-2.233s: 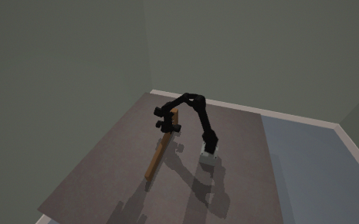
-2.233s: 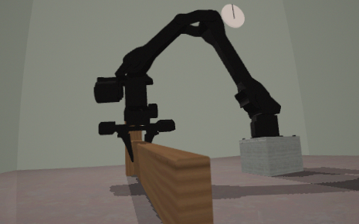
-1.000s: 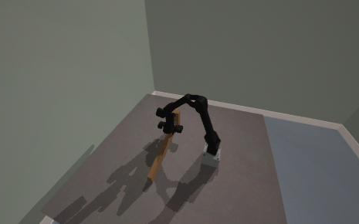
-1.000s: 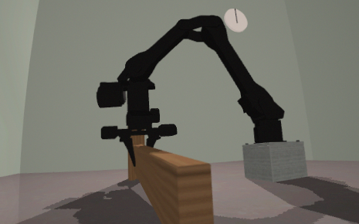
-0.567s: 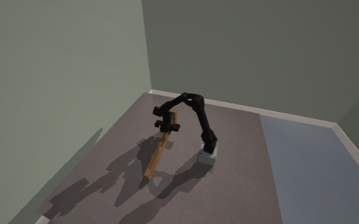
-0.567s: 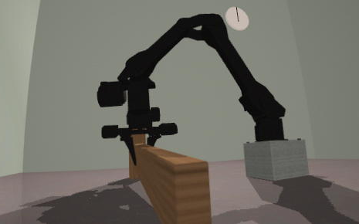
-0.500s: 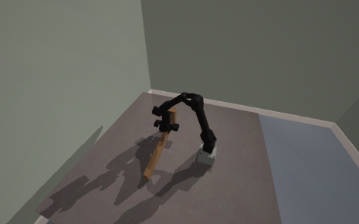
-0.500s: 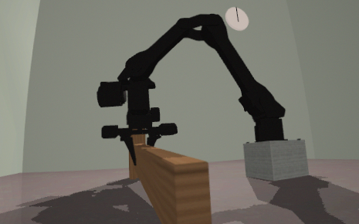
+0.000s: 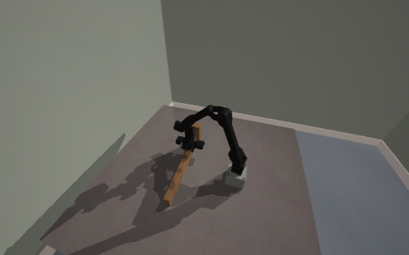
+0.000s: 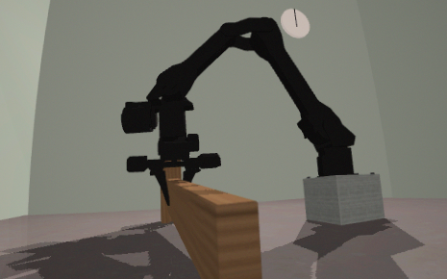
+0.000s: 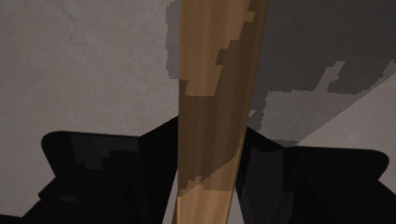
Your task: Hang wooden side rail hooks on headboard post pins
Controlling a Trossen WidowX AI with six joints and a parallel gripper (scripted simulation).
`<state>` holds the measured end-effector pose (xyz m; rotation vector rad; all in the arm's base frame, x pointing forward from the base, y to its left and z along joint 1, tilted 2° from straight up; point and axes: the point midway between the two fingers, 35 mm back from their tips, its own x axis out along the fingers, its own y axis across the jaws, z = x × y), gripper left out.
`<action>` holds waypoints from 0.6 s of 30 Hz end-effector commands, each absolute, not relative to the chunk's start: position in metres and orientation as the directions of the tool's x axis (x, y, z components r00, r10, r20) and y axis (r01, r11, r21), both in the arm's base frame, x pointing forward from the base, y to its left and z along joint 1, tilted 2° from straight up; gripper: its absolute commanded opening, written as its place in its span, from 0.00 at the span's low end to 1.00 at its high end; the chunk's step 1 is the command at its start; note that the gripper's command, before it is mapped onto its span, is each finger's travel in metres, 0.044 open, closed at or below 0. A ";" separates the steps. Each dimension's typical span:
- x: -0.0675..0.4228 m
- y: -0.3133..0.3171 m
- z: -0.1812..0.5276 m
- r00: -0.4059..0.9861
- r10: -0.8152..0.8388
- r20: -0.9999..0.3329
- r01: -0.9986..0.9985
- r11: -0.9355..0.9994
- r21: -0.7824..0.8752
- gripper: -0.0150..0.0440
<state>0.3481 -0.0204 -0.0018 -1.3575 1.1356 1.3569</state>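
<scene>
rail (image 9: 180, 169) first, from the top view: it runs across the floor to the left of the arm's grey base block (image 9: 237, 177), near end low, far end up under my gripper (image 9: 190, 143). i grip near the far end, presumably to steer the hooks.

exterior view: the gripper straddles the rail's top edge well left of the base block; i can't make out the post, hooks or pins.

wrist view: both fingers are clamped on the rail's faces.
</scene>
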 end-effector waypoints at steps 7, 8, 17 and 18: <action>0.354 -0.022 0.003 0.006 -0.021 -1.000 -0.980 -0.198 -0.002 0.25; 0.354 -0.022 0.003 0.006 -0.021 -1.000 -0.980 -0.198 -0.002 0.25; 0.354 -0.023 0.003 0.006 -0.021 -1.000 -0.980 -0.198 -0.002 0.25; 0.354 -0.023 0.003 0.006 -0.021 -1.000 -0.980 -0.198 -0.002 0.25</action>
